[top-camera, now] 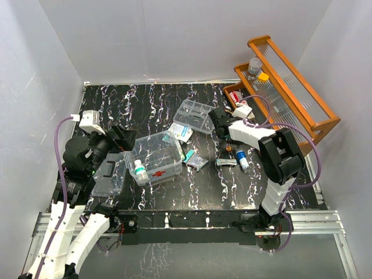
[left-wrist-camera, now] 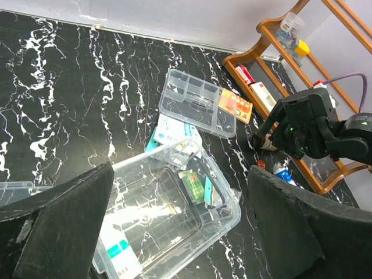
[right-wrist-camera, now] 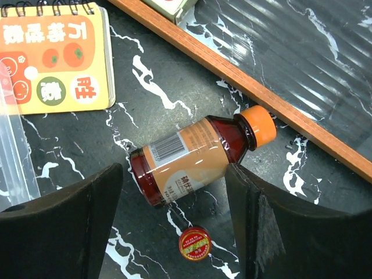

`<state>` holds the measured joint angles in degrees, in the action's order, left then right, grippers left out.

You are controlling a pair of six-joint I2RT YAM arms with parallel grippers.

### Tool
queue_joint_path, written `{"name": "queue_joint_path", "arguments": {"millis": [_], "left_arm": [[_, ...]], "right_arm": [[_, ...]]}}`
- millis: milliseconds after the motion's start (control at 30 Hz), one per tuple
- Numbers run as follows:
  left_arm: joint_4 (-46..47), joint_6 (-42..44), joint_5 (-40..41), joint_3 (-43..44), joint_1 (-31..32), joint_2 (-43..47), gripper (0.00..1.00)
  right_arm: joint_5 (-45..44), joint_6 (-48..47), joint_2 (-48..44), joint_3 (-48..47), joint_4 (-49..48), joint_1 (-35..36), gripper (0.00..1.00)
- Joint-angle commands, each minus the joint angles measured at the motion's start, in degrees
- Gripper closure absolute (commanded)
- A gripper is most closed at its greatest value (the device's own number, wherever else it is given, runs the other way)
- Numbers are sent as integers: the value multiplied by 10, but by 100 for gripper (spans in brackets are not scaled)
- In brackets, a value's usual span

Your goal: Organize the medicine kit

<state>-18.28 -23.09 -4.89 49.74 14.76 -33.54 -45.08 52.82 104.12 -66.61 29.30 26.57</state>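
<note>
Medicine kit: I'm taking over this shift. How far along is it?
Done: lid off, white bottle in kit. In hand: open right gripper straddles the brown bottle, not gripping. Left, likely: that bottle, red tin, blue bottle, lid back on.

Medicine kit [top-camera: 156,158] left of worktop [top-camera: 116,104] centre, lid [top-camera: 110,177] flat just left of it. Divider tray [top-camera: 195,115] behind kit. Rack [top-camera: 285,87] along right rear edge. Bottle [right-wrist-camera: 197,156] on its side just before rack; notebook [right-wrist-camera: 55,58] between tray and bottle.
</note>
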Motion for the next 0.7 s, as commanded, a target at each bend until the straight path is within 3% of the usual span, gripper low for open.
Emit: {"name": "queue_joint_path", "arguments": {"millis": [0, 433, 567, 667], "left_arm": [[-1, 12, 9, 10, 2, 5, 1], [7, 13, 9, 3, 2, 7, 1], [6, 15, 9, 2, 2, 5, 1], [3, 15, 9, 1, 2, 4, 1]], "right_arm": [[1, 53, 10, -28, 6, -15, 30], [7, 67, 21, -28, 15, -30, 24], [13, 60, 17, -25, 6, -31, 28], [27, 49, -1, 2, -38, -31, 37]]}}
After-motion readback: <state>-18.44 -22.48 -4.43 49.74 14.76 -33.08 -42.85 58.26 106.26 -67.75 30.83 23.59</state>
